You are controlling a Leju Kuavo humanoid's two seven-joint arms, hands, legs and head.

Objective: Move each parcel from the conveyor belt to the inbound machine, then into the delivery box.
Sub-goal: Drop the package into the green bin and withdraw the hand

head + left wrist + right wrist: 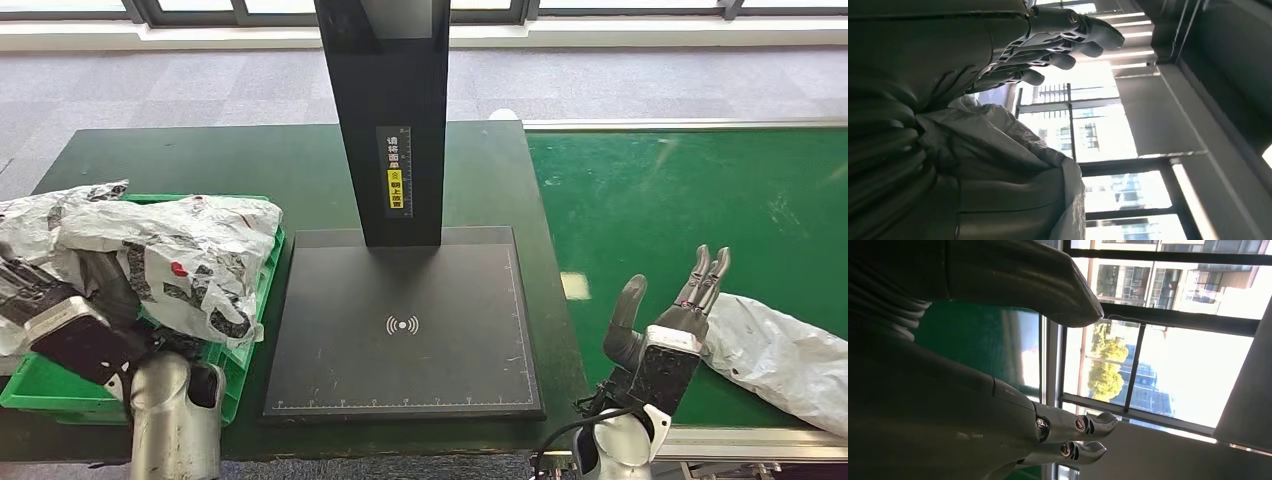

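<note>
While the head view is showing both arms low: step in hand: the left robot hand (75,300) is lying over the green delivery box (245,350), left of the inbound machine (403,330), with a crumpled white-and-black parcel (180,255) draped across it; whether it is gripping or letting go, I cannot tell from here.
Right side, head view: the right robot hand (672,310) is hovering with fingers spread and holding nothing, right of the inbound machine, over the conveyor belt (690,200), just beside a grey parcel (790,360).
Left wrist view: the left robot hand (1048,45) is keeping its fingers extended, with the parcel (1013,165) bunched against the palm side; grip uncertain.
Right wrist view: thumb and fingers (1073,435) are standing apart over green belt.
Next move, judged: closing on the grey parcel, then carrying it leftward onto the machine's plate.
</note>
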